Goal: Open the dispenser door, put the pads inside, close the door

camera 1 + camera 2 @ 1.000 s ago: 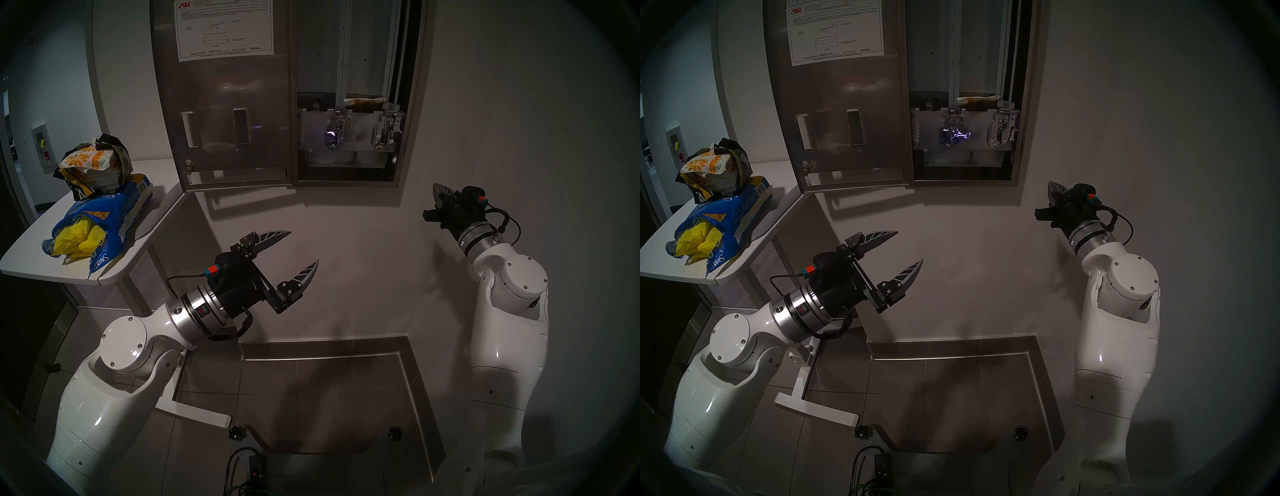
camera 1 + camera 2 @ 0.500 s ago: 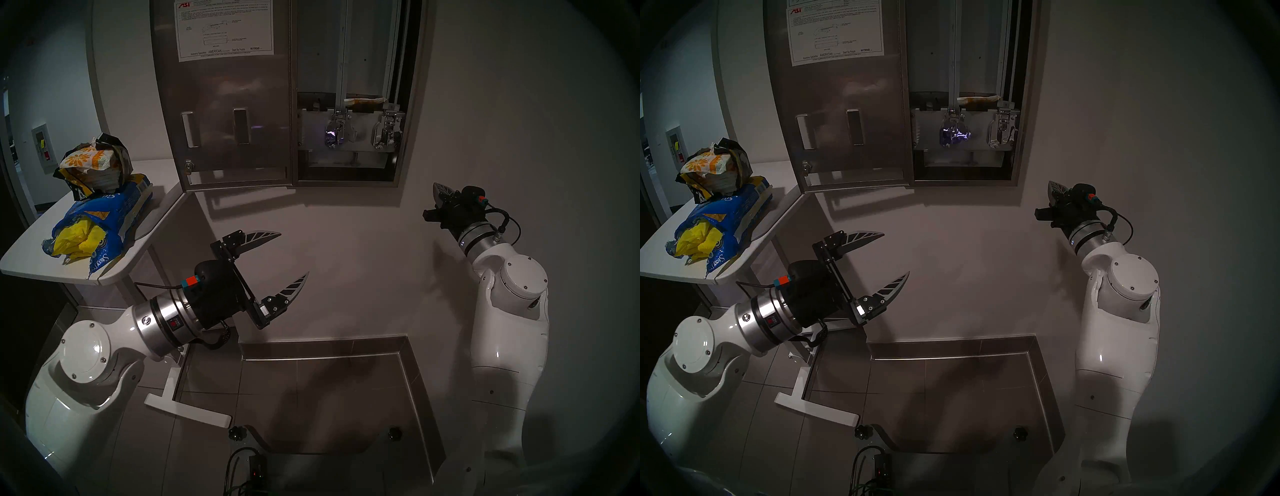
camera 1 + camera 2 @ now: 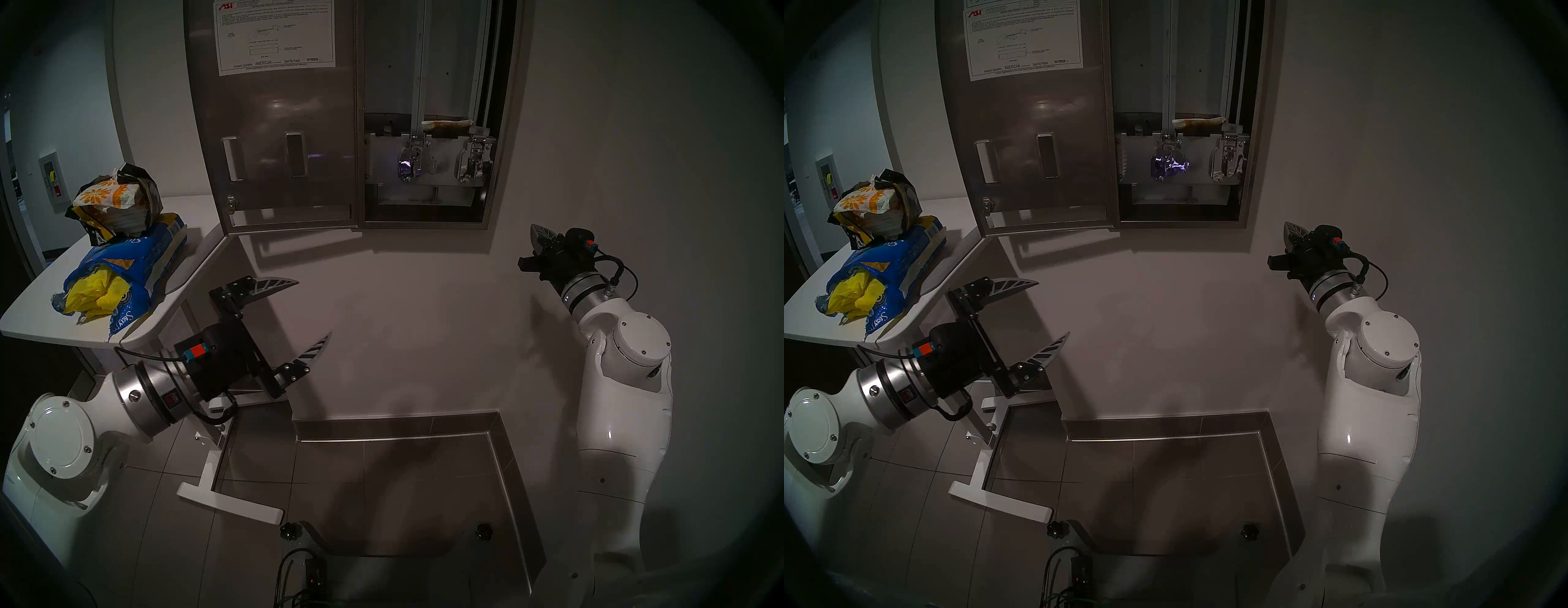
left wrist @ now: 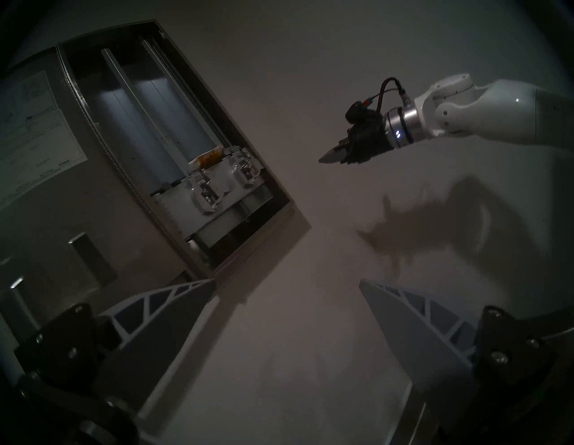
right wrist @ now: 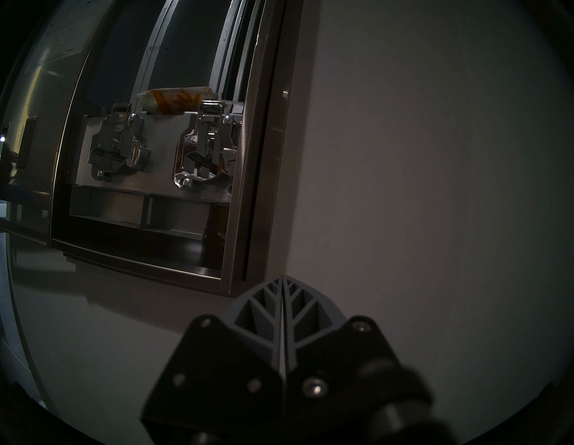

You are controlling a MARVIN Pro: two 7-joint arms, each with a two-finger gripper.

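Head view: dispenser door point(image 3: 280, 140) stood wide open, one flowered pad point(image 3: 445, 124) in dispenser point(image 3: 428, 127) chute.
Other pads point(image 3: 95, 295) lay on desk point(image 3: 34, 322) in torn blue bag point(image 3: 135, 271). Left pincer point(image 3: 292, 312) gaped empty nr desk edge; right pincer point(image 3: 535, 237) shut, empty. Risk: crinkly bag snagging w/ grab, dragging pads off desk.

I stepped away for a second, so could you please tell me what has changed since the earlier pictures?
The left hand, open and empty, drew back leftward toward the table and rolled. Nothing was grasped or released. The right hand stayed shut and still; the door stayed open, a pad still inside the dispenser.
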